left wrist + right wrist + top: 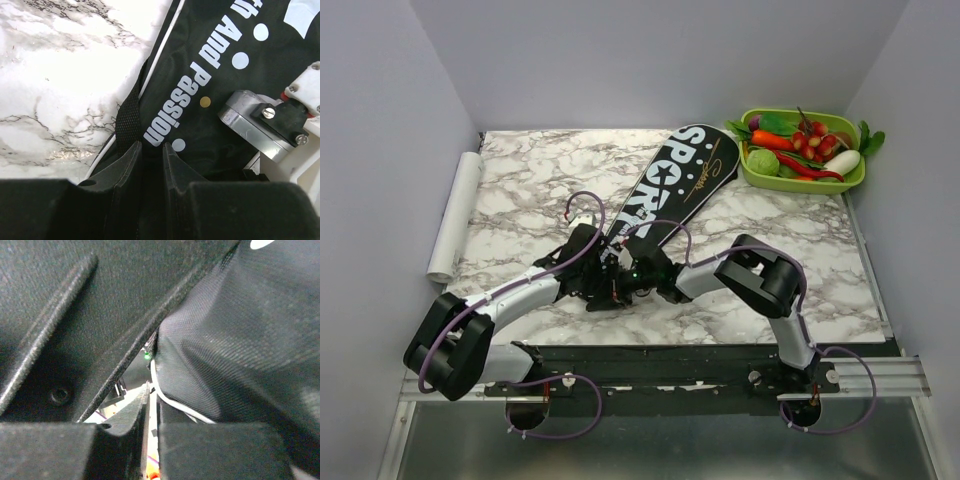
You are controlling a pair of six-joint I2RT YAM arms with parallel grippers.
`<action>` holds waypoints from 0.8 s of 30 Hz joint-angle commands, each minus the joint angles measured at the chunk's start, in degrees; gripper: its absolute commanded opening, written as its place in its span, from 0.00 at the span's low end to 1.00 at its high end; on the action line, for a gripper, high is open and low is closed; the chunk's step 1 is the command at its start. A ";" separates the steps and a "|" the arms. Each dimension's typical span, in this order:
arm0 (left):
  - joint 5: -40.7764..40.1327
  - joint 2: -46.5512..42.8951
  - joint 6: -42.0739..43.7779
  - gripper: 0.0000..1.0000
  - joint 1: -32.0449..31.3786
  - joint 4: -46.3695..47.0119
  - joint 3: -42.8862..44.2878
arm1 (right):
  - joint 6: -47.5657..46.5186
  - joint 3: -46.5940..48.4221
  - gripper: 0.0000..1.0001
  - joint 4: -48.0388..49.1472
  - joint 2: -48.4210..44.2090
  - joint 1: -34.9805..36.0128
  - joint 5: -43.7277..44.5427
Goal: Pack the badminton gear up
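The black teardrop cover, lettered "SPORT" in white, lies slanted on the marble table, wide end far right, narrow end near. Both grippers meet at that narrow end. My left gripper is nearly shut with the cover's black cloth running between its tips, beside a mesh strip and white piping. My right gripper is nearly shut at the cover's piped edge, with its cloth bulging over it. No racket shows in any view.
A green tray of toy vegetables stands at the far right. A white roll lies along the left wall. Grey walls close in the table. The right arm's metal wrist is close beside my left gripper.
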 commanded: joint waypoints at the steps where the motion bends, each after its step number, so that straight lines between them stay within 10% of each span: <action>1: 6.60 2.73 -1.96 0.29 -1.66 -4.34 -3.15 | 9.15 -1.92 0.20 4.49 -2.01 3.36 2.38; 6: 6.25 2.12 -1.87 0.29 -1.66 -4.43 -3.41 | 5.20 -3.07 0.44 -0.25 -5.61 3.19 2.73; 15: 5.11 -2.71 -1.34 0.29 -1.57 -8.99 -0.08 | -3.23 -9.84 0.57 -6.21 -14.83 -1.20 3.61; 24: 3.00 -8.34 -0.73 0.30 -1.57 -15.67 6.16 | -27.92 -4.22 0.66 -41.17 -31.97 -5.07 20.56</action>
